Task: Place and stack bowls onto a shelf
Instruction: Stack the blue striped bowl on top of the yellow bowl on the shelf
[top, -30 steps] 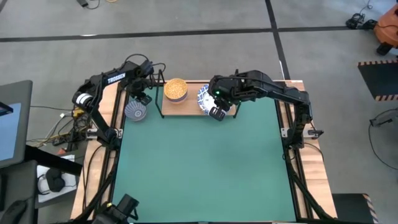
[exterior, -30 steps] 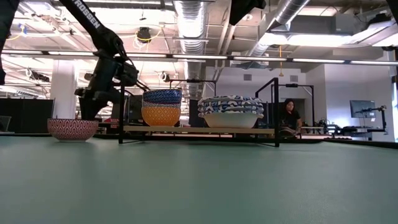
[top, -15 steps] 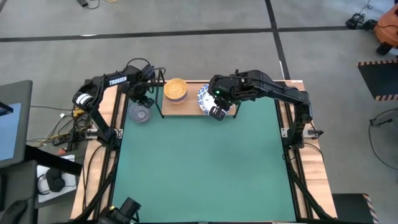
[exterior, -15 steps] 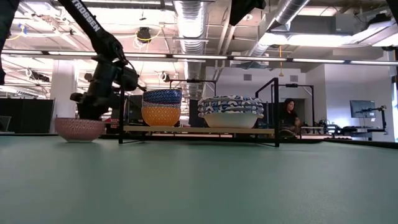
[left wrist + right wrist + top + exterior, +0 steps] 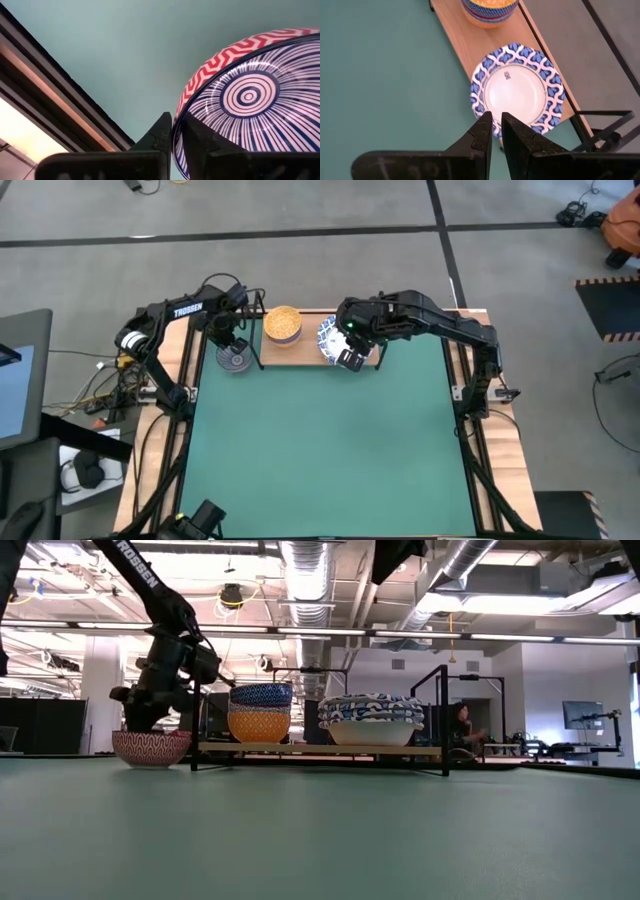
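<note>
A red chevron bowl (image 5: pixel 150 748) with a blue-striped inside (image 5: pixel 250 100) is low over the green mat, just left of the shelf (image 5: pixel 320 748). My left gripper (image 5: pixel 175 125) is shut on it; it also shows in the high view (image 5: pixel 232 345). On the shelf board (image 5: pixel 300 358) a stack of small bowls (image 5: pixel 260 712) stands at the left and a stack of white bowls with blue lattice rims (image 5: pixel 517 90) at the right. My right gripper (image 5: pixel 495 120) is slightly open and empty, high above the near rim of the white stack. My left gripper holds the red bowl by its rim (image 5: pixel 179 107), on the side toward the table's far left. One finger is inside the bowl and one outside, coming from above. The bowl stays level. Whether its foot touches the mat, I cannot tell.
The shelf's black posts (image 5: pixel 443 720) stand at its corners, and one (image 5: pixel 195 725) is right beside the red bowl. The green mat (image 5: pixel 330 450) stretches wide toward the near edge. A person (image 5: pixel 465 730) sits in the room far behind the table.
My left gripper has hardly moved, but the red bowl has gone toward the table's right edge, from the mat's left border up to the shelf's left end. The bowl has stayed level and low.
</note>
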Robot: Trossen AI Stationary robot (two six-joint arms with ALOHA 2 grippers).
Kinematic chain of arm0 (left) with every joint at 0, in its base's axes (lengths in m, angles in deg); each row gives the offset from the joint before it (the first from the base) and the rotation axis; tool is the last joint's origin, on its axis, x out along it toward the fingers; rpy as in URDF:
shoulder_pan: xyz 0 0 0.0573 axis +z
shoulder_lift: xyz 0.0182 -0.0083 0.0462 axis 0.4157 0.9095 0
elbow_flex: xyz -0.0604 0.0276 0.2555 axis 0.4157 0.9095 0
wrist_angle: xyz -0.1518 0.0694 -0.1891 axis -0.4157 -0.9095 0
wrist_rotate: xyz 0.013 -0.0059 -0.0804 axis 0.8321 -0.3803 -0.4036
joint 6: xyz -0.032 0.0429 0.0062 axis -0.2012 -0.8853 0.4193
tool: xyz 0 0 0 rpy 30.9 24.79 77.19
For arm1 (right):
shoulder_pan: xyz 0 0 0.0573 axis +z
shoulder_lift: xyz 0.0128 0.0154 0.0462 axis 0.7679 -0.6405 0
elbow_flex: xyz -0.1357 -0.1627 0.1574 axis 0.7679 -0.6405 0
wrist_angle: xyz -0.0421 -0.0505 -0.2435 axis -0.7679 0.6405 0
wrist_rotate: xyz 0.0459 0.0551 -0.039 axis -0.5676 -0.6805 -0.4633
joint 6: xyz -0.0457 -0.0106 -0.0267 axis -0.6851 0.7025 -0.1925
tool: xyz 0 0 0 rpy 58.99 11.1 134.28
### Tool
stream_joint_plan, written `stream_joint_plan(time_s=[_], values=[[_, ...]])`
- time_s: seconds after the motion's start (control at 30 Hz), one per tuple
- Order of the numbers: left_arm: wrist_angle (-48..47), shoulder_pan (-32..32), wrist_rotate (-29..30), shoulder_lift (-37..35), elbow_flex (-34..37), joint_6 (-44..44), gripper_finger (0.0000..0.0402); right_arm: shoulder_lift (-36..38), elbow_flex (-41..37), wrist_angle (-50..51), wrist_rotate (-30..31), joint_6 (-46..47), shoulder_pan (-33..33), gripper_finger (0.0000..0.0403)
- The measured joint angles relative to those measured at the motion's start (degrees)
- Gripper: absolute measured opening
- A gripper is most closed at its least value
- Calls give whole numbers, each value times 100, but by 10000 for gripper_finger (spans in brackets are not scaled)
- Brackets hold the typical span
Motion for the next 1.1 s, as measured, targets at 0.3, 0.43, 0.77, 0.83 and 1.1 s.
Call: stream_joint_plan(time_s=[0.3,0.43,0.77,0.83,1.1], values=[[-368,-99,550,-214,-364,530,12,0,0,176,-2,-50,-48,66],[-754,-180,947,-210,-748,761,12,0,0,182,-6,-94,-22,66],[-1703,-266,2184,-210,-2367,941,12,0,0,361,-2,-96,55,66],[-1762,-270,2183,-210,-2850,907,13,0,0,365,1,-96,54,66],[-1592,-538,1665,-219,-4670,478,13,0,0,395,9,-68,51,66]])
